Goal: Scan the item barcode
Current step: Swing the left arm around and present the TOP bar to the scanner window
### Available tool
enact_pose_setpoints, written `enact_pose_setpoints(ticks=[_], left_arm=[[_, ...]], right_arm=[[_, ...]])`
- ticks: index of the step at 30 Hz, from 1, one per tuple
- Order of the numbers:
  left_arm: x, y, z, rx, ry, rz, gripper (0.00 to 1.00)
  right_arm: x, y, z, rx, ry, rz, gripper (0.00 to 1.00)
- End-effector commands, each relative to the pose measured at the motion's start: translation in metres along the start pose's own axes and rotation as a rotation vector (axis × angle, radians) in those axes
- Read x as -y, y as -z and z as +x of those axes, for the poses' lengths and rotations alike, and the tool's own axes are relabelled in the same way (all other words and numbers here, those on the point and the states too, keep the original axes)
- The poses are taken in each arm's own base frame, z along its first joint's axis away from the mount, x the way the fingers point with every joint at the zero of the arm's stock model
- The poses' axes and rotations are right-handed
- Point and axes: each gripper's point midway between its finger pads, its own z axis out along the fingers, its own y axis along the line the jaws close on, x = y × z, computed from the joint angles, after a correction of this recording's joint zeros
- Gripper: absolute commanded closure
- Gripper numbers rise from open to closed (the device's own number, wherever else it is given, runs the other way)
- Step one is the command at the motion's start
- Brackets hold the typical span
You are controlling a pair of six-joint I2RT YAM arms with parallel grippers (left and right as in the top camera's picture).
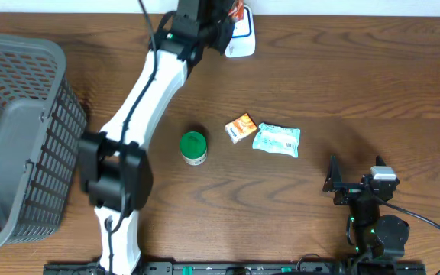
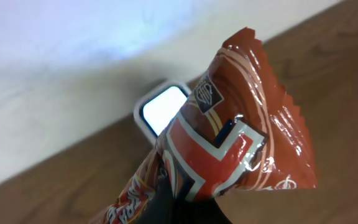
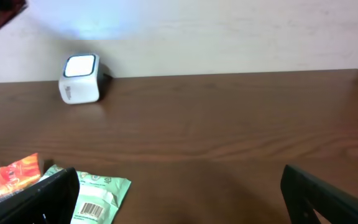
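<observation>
Overhead, then each wrist: snack wrapper held at the scanner, barcode face not yet shown.
Overhead: the left tool [image 1: 221, 23] reaches to the far edge of the brown wooden surface [image 1: 342, 84], clamped on a glossy red-brown foil snack wrapper [image 1: 237, 11] just above the small white cube scanner [image 1: 241, 42]. Left wrist: the wrapper's crimped end hangs near the scanner's lit window, and no barcode shows on this face. I judge that a slow wrist roll, with the foil flat and square to the window, serves best; glare or creases could spoil the read. Right wrist: the right tool [image 3: 179, 199] stands wide and empty, well apart from the scanner.
</observation>
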Motion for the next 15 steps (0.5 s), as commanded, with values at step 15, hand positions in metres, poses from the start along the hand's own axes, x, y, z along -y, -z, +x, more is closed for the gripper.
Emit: enact_pose_setpoints(ticks=[15], left_arm=[[-0.009,-0.086,0.045,-0.166,-0.336,-0.136,0.93]], right_arm=[[0.002,0.001,0.0,-0.002,-0.004,0.011,0.01]])
